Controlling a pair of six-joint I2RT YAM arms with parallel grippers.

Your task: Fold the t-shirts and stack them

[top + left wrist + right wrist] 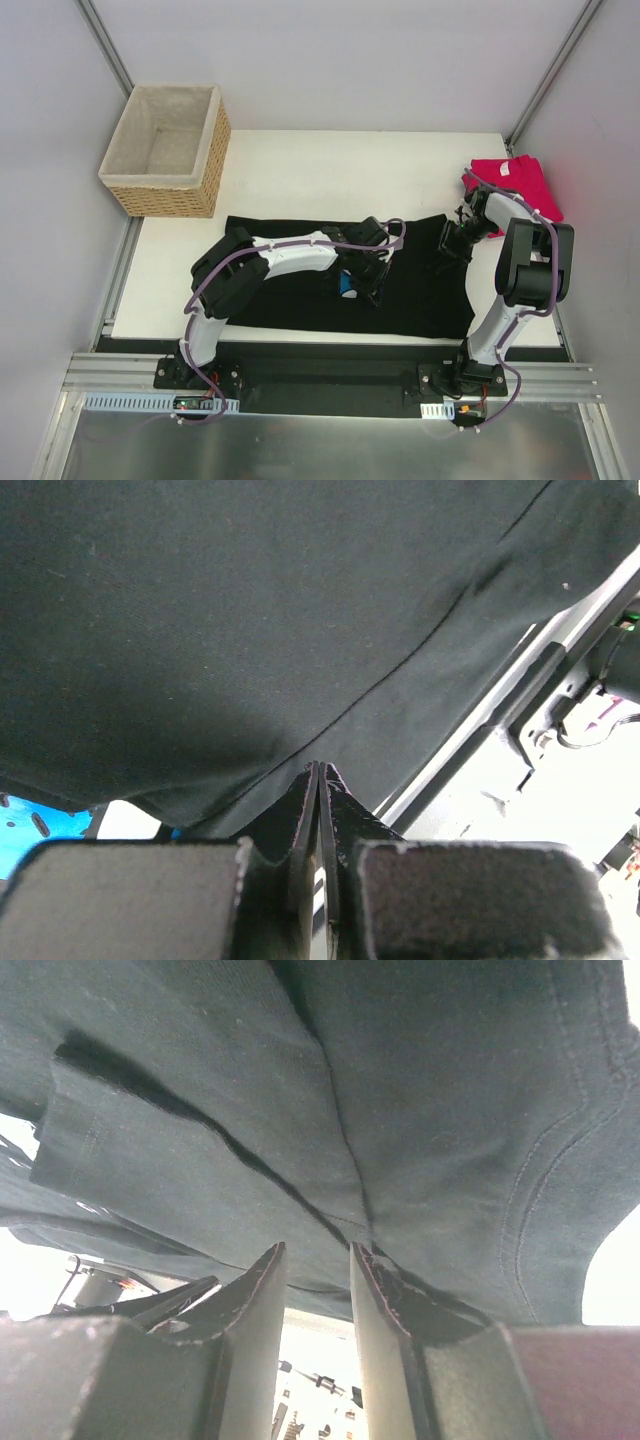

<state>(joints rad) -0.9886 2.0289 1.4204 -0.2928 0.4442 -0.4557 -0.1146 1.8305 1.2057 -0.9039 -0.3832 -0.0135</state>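
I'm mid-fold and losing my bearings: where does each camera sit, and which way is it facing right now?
Top external: above and behind the bases, looking down on the table; both arms, black shirt, red shirt and basket show.
Left wrist: on the left arm, looking along the closed left gripper at the black shirt's hem.
Right wrist: on the right arm, looking past the parted right gripper into black folds.
Shared: both wrist views are filled by the black shirt.

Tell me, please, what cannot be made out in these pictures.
- Print on the black t-shirt: top view, left arm covers all but a blue sliver.
- Corner of the red t-shirt: top view, right arm crosses it.
- Table: wrist views, black cloth fills most of each.
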